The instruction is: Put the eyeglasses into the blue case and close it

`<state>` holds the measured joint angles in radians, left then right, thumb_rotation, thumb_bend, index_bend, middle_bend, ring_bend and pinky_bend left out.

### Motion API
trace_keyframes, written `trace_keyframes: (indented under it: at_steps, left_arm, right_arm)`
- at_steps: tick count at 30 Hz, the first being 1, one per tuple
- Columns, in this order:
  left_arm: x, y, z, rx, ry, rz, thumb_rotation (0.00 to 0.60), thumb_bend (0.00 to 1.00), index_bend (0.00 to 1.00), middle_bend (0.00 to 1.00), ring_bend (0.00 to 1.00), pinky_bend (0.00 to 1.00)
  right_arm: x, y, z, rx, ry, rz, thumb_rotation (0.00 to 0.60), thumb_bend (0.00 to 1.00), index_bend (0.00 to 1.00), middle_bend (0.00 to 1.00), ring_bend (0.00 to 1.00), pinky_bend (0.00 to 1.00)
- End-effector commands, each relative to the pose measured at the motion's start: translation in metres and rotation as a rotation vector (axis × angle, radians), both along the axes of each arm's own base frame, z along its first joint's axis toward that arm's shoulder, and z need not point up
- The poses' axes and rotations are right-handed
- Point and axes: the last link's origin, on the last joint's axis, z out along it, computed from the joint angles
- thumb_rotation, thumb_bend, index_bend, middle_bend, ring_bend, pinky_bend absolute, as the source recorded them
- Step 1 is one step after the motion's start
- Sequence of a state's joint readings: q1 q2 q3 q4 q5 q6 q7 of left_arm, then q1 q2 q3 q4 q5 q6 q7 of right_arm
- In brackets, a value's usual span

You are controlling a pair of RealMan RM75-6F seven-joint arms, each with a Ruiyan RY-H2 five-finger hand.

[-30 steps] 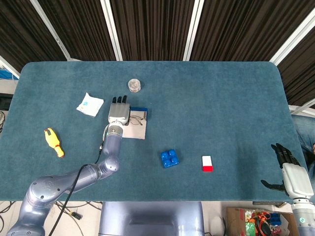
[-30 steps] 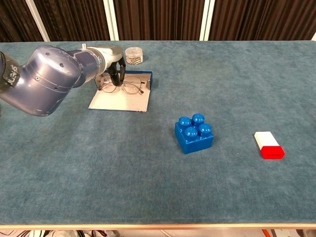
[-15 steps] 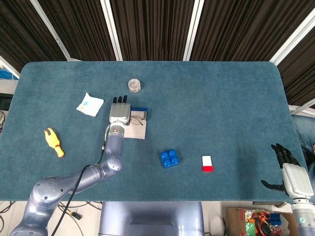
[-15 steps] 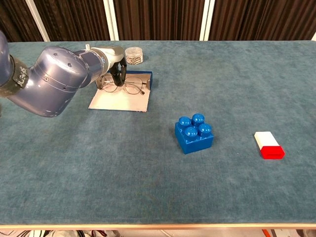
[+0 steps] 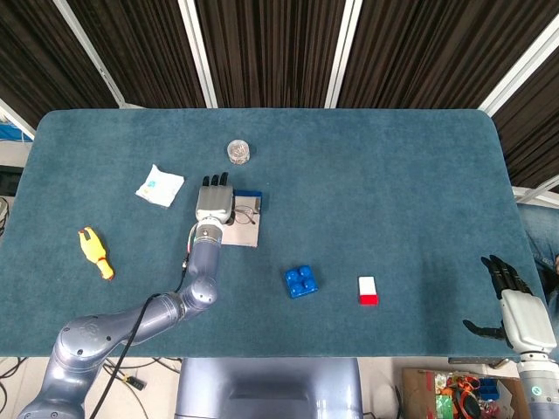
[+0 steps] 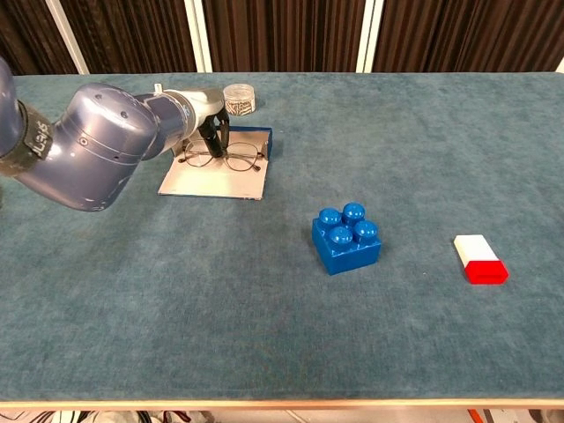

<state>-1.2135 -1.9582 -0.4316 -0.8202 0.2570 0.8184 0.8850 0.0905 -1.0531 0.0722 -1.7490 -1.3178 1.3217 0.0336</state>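
Observation:
The blue case (image 5: 249, 194) (image 6: 269, 143) lies open at the table's left, its pale inner face (image 6: 211, 182) up. The thin-rimmed eyeglasses (image 6: 226, 159) (image 5: 245, 212) rest across that face, lenses toward me. My left hand (image 5: 215, 202) (image 6: 206, 118) hovers over the case's left part, its dark fingers (image 6: 218, 137) reaching down onto the glasses' frame and opening. In the head view my right hand (image 5: 512, 301) hangs off the table's near right corner, fingers spread and holding nothing.
A small clear jar (image 5: 238, 151) (image 6: 238, 99) stands just behind the case. A white packet (image 5: 160, 185) and a yellow rubber chicken lie further left. A blue studded block (image 6: 345, 238) and a red-and-white block (image 6: 480, 259) sit mid-right.
My left hand has shifted slightly to the right over the case, and the eyeglasses have slid a little right with it. The right hand has not moved.

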Motion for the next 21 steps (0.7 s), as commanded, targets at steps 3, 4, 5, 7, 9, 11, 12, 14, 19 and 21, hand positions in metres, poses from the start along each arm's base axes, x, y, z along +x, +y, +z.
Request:
trace_keyframes:
  at_steps: [3,4,5,7,9,11,12,14,19,21]
  left_arm:
    - [0.003,-0.003,0.004,0.001,-0.013,-0.008,0.6,0.39,0.24,0.01,0.0,0.0]
    - [0.004,-0.003,0.005,0.001,-0.016,-0.013,0.6,0.39,0.24,0.01,0.0,0.0]
    - [0.006,-0.005,0.006,0.002,-0.019,-0.022,0.6,0.39,0.24,0.01,0.0,0.0]
    - [0.008,-0.008,0.01,0.007,-0.024,-0.038,0.6,0.39,0.24,0.01,0.0,0.0]
    - [0.009,-0.011,0.014,0.015,-0.021,-0.056,0.6,0.39,0.24,0.01,0.0,0.0]
    - [0.01,-0.016,0.018,0.021,-0.017,-0.077,0.6,0.39,0.24,0.01,0.0,0.0]
    - [0.01,-0.021,0.021,0.024,-0.026,-0.087,0.6,0.39,0.24,0.01,0.0,0.0]
    - [0.01,-0.027,0.025,0.025,-0.041,-0.099,0.6,0.39,0.23,0.01,0.0,0.0]
    - [0.004,-0.047,0.037,0.027,-0.094,-0.146,0.6,0.39,0.17,0.04,0.0,0.0]
    - [-0.003,-0.059,0.04,0.006,-0.146,-0.146,0.6,0.39,0.14,0.05,0.0,0.03]
  right_arm:
    - [0.0,0.0,0.0,0.001,-0.001,-0.001,0.6,0.02,0.0,0.0,0.0,0.17]
    - [0.0,0.0,0.0,0.001,-0.002,-0.002,0.6,0.02,0.0,0.0,0.0,0.17]
    - [0.0,0.0,0.0,0.001,-0.002,-0.003,0.6,0.02,0.0,0.0,0.0,0.17]
    - [0.0,0.0,0.0,0.003,-0.004,-0.004,0.6,0.02,0.0,0.0,0.0,0.17]
    - [0.0,0.0,0.0,0.005,-0.005,-0.003,0.6,0.02,0.0,0.0,0.0,0.17]
    - [0.001,0.0,-0.001,0.007,-0.003,-0.002,0.6,0.02,0.0,0.0,0.0,0.17]
    - [0.0,0.0,-0.001,0.009,-0.002,-0.003,0.6,0.02,0.0,0.0,0.0,0.17]
    - [0.0,0.0,-0.001,0.009,0.0,-0.004,0.6,0.02,0.0,0.0,0.0,0.17]
    - [0.0,0.0,0.0,0.003,0.002,-0.008,0.6,0.02,0.0,0.0,0.0,0.17]
    - [0.0,0.0,0.0,0.004,0.003,-0.011,0.6,0.02,0.0,0.0,0.0,0.17]
